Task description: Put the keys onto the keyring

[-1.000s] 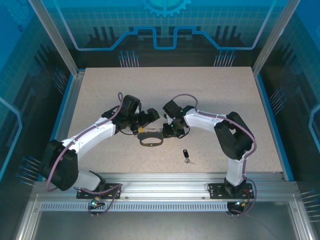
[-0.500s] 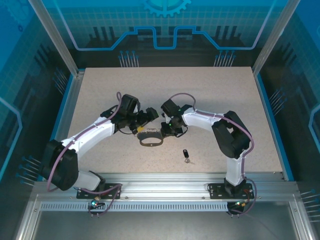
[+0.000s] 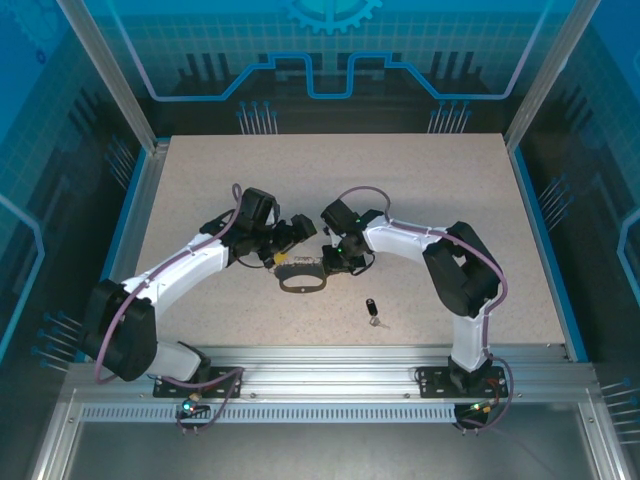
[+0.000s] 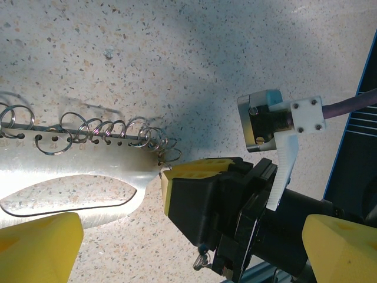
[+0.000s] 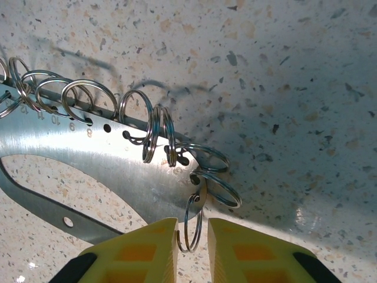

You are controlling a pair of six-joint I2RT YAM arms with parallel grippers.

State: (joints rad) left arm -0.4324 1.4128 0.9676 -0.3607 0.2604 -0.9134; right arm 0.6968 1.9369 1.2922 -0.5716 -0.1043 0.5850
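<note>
Since a second ago the right gripper [image 5: 192, 239] has edged slightly closer over the keyring [image 5: 135, 171], and its yellow fingers [image 5: 141, 250] have drawn in to a slit. I read them as still part open around one wire split ring [image 5: 189, 219] at the keyring's tip. I see no change in the left gripper [image 4: 188, 250], which hovers just beside the keyring with its fingers spread wide and holds nothing. The key [image 3: 372, 310] has not moved; it lies flat on the near side and to the right of the keyring, well apart from it and untouched.

For the task, I judge that a ring is being secured for opening. The key is not yet fetched, so threading has not begun.

The table [image 3: 450, 200] is pale, speckled and matt, with soft glare near the keyring. The enclosure [image 3: 330, 60] is aluminium-framed with blue printed panels and stands beyond the keyring's far side.
</note>
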